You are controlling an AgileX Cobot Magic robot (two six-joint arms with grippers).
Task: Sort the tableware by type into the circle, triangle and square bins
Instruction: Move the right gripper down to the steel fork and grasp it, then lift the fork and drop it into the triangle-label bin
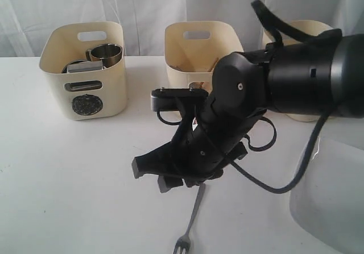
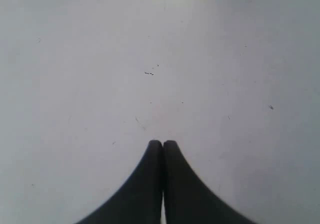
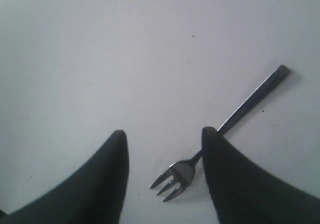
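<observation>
At the six o'clock edge of the table [image 1: 68, 197] in the exterior view, the fork [image 1: 192, 219] lies flat. Its tines point to six and its handle runs up toward twelve, under the right arm. The right claw [image 3: 164, 134] hangs spread open just above it and grips nothing. The left claw [image 2: 162, 144] is pressed closed on nothing over bare table.

The risk, as I judge it, is a poor pinch. Only the tines sit in the gap, while the handle passes beneath one finger [image 3: 225, 179]. Coming straight down, that finger would likely land on the steel and skid or tip the fork. Closing on the tines alone could let the thin, slick metal swing or drop on the way to a bin.

The right wrist view shows the whole fork and the open jaws, which the exterior view shows in part. The exterior view shows the bins: the circle-marked bin [image 1: 108, 95] at ten o'clock holding a mug [image 1: 106, 53], and another bin [image 1: 182, 55] at twelve. The left claw appears only in its own wrist view.
</observation>
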